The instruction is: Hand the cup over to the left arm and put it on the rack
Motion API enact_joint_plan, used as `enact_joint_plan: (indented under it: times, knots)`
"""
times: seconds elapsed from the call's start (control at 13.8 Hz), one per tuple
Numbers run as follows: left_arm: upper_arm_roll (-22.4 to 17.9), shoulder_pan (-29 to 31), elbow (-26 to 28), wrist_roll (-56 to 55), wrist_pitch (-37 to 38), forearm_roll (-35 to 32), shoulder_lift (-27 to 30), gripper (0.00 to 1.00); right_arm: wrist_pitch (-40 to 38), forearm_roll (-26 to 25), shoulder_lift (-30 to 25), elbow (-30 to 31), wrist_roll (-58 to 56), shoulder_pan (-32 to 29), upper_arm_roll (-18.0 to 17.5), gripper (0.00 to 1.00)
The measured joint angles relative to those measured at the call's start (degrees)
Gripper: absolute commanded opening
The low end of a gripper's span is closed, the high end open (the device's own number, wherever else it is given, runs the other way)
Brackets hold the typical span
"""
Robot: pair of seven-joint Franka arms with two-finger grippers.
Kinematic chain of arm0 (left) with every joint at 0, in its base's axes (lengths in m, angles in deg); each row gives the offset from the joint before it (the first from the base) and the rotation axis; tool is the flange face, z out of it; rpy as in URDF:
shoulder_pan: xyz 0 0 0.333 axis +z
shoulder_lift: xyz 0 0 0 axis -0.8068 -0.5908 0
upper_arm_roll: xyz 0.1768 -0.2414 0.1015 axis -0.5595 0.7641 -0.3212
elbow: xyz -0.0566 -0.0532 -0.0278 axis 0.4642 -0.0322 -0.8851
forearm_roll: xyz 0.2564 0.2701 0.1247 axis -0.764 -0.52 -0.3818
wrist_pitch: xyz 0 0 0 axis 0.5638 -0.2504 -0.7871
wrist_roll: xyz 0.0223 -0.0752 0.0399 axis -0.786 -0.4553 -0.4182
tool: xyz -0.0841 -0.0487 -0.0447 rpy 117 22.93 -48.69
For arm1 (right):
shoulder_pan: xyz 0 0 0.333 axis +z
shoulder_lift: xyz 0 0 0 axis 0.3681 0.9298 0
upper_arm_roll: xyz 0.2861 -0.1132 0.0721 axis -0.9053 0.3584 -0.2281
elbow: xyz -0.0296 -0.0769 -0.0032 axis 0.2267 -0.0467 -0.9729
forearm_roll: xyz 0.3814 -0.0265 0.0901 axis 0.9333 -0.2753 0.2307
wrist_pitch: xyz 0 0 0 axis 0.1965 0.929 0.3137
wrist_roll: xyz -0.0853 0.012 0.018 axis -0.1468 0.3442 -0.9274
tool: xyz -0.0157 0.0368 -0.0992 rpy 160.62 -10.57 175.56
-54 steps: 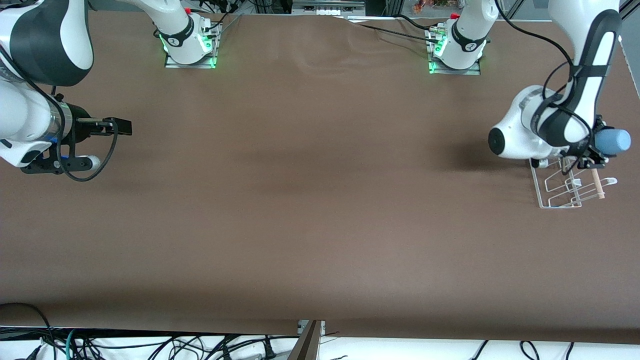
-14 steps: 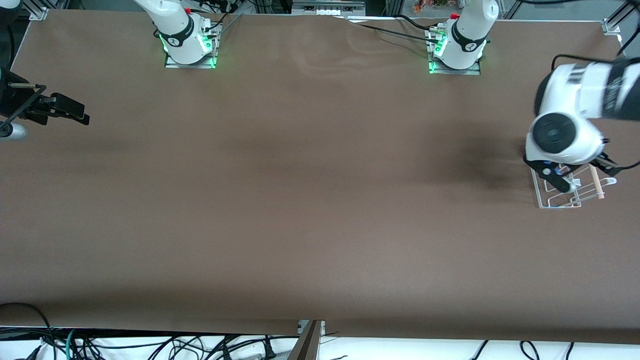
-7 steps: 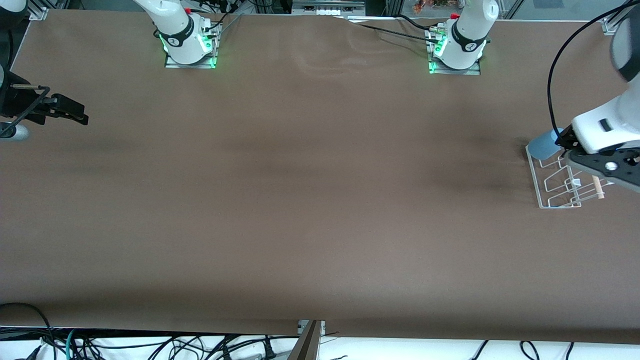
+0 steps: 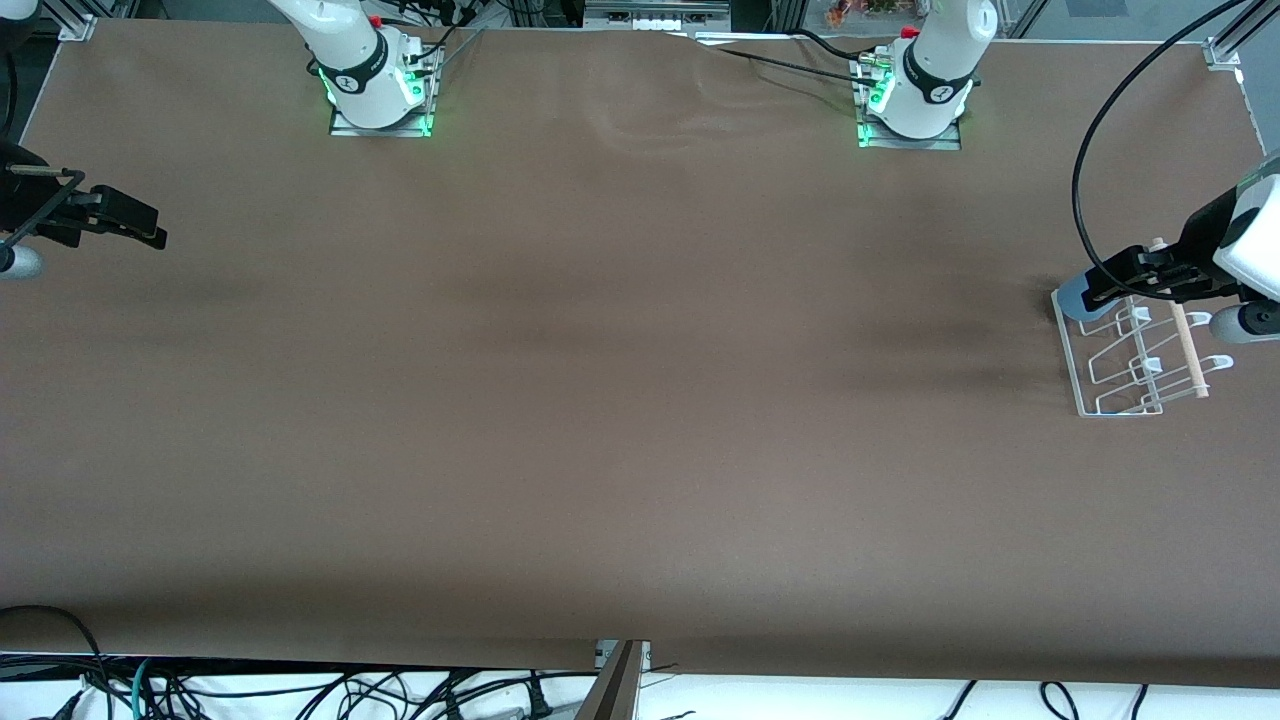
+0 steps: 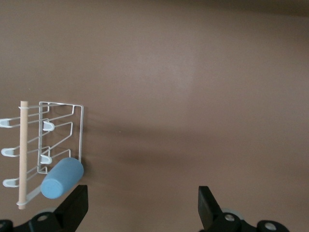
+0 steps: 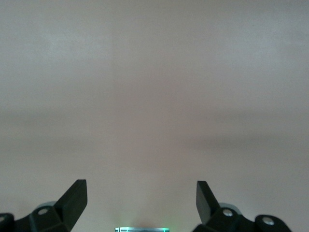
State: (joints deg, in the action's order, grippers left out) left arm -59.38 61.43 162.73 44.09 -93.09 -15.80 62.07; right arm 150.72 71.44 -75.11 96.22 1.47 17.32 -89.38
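Cup (image 5: 62, 178) is sitting on the rack (image 5: 77, 130) now, lying tipped on its side at the end of the rack farthest from the front camera. Big change from a few seconds back, when the left arm was carrying it over the rack. The left gripper (image 4: 1105, 283) has let go: jaws spread wide with nothing between them, hovering over that same end of the rack, and it's lifted off compared with half a second ago.

Right gripper (image 4: 135, 222) is parked over the right arm's end of the brown table (image 4: 620, 400), jaws open and empty, just waiting, about where it was a second ago.

From the front you only catch a sliver of blue poking out under the left gripper's fingers (image 4: 1095, 288). The left wrist view gives you the whole cup plus the wooden dowel (image 5: 22, 154) and the white hooks (image 5: 8, 152). Right wrist view is just bare tabletop between its own fingertips (image 6: 76, 194).
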Motion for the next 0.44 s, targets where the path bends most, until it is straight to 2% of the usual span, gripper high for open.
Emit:
enact_joint_plan:
  times: [0.44]
  knots:
    - [0.4, -0.3, 0.0, -1.0, 1.2, 1.4, -0.3, 1.00, 0.0, 0.0, -0.5, 0.0, 0.0, 0.0, -0.3, 1.00]
